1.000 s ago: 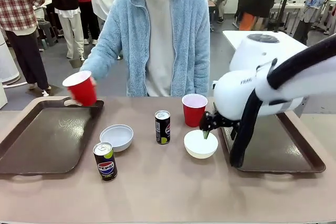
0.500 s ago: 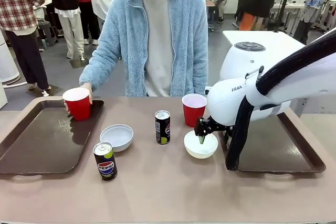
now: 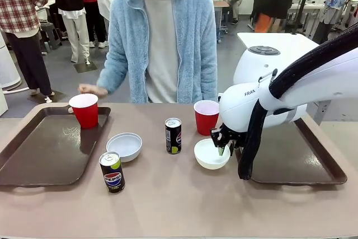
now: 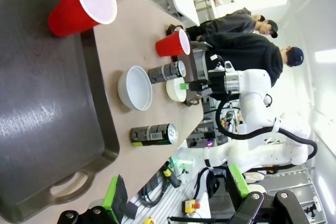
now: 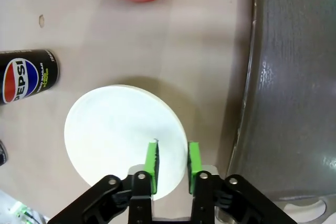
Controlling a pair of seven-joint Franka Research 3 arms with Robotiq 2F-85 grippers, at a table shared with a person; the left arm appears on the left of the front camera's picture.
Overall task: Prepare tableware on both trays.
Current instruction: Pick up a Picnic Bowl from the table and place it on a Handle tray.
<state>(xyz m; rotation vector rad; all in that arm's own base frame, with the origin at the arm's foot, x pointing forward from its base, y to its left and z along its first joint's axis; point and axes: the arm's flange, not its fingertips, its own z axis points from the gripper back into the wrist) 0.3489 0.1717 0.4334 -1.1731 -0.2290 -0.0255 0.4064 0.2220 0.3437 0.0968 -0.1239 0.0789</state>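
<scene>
- The right gripper (image 5: 172, 162) is closing on the tray-side rim of the white bowl (image 5: 121, 135), with one pad inside and one outside. The bowl lies on the table between the black can (image 3: 173, 135) and the right tray (image 5: 294, 77).
- That tray sits just beside the bowl, past the gripper. Its raised rim is the edge to clear, so I judge a lift, then a short sideways carry.
- Just beyond the bowl stands a red cup (image 3: 207, 117).
- The left gripper (image 4: 176, 187) gapes wide above the left tray (image 4: 47, 129).
</scene>
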